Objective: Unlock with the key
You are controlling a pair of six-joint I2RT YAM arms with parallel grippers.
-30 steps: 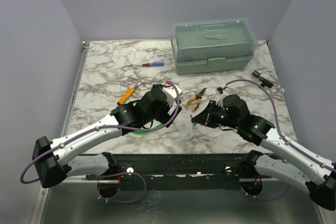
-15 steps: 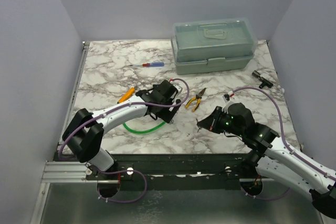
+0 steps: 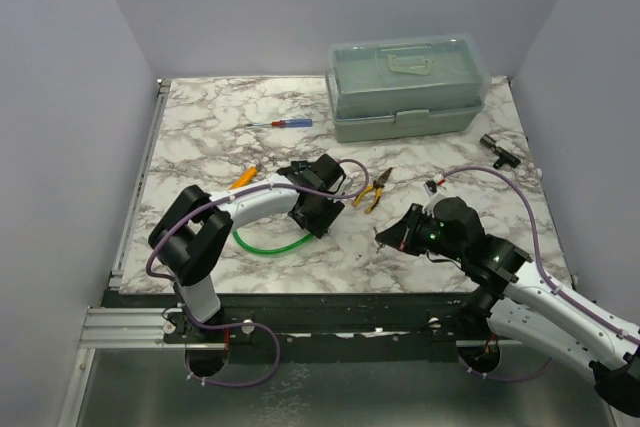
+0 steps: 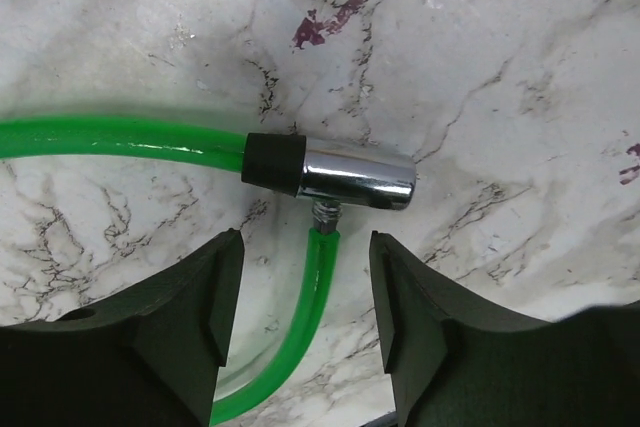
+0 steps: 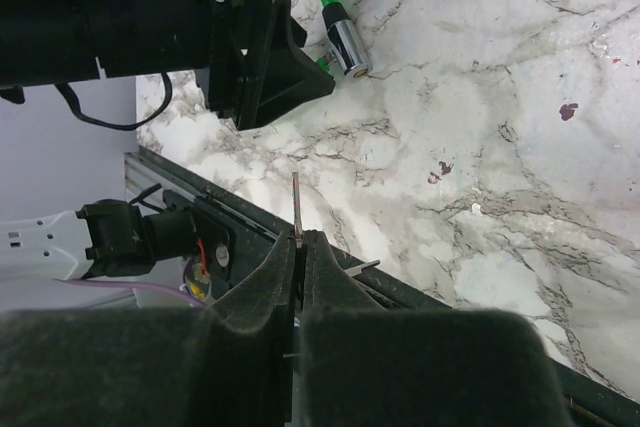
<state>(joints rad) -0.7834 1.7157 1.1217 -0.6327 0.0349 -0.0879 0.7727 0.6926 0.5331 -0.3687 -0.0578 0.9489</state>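
Marble tabletop [image 3: 200, 137] lay beneath; the key [image 5: 296, 202] poked its silver blade out past the fingertips of the right gripper [image 5: 297, 239], pinched tight between them. Beyond it, the left gripper [image 4: 305, 317] stood spread astride a green cable [image 4: 120, 137], with the chrome lock barrel [image 4: 358, 174] just ahead.

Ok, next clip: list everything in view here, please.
key: one, silver blade, pinched in right gripper
cable lock: one, green with chrome barrel, front centre
pliers: one, yellow handles, mid-table
screwdriver: one, red and blue, back left
toolbox: one, pale green, back right
yellow-handled tool: one, yellow, mid-table left
small black object: one, black, right edge
table: one, white marble pattern, under everything
left gripper: one, black, open over cable lock
right gripper: one, black, shut on key
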